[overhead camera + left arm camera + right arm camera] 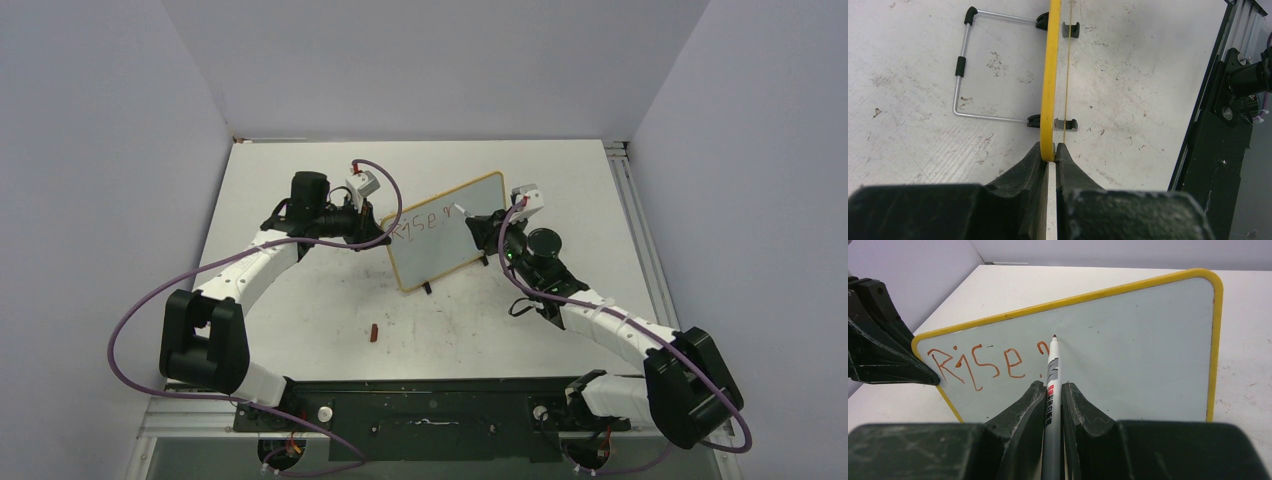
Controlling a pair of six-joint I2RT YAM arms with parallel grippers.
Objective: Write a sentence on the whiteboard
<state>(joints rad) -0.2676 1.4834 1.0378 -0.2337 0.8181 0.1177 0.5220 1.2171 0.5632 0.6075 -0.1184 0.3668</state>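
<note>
- The white tabletop is seen scuffed and stained. Its near edge is cut off by the black base rail in the top view.
- The whiteboard, framed in yellow with rounded corners, is stood upright near the middle of the tabletop, between the two claws. In the left wrist view it is seen only edge-on, so its writing face is hidden there. In the right wrist view its lower edge is covered by the right claw, and its left edge is partly covered by the left claw.
- The left claw is pressed together on the whiteboard's edge, with the yellow frame pinched between its fingers.
- The right claw is closed on a marker, and the rear of the barrel is seen between the fingers.
- A wire stand is seen lying behind the board on the tabletop, joined to the board by black clips.
- The marker is pointed at the board face, just right of the last stroke. Whether the tip touches cannot be told.
- The sentence is written in red-brown at the board's left side. "Rise" and the start of one more letter are made out, and in the top view the letters can be read too.
- A small red piece is seen lying alone on the tabletop, nearer the bases and well apart from the board. What it is cannot be told.
</note>
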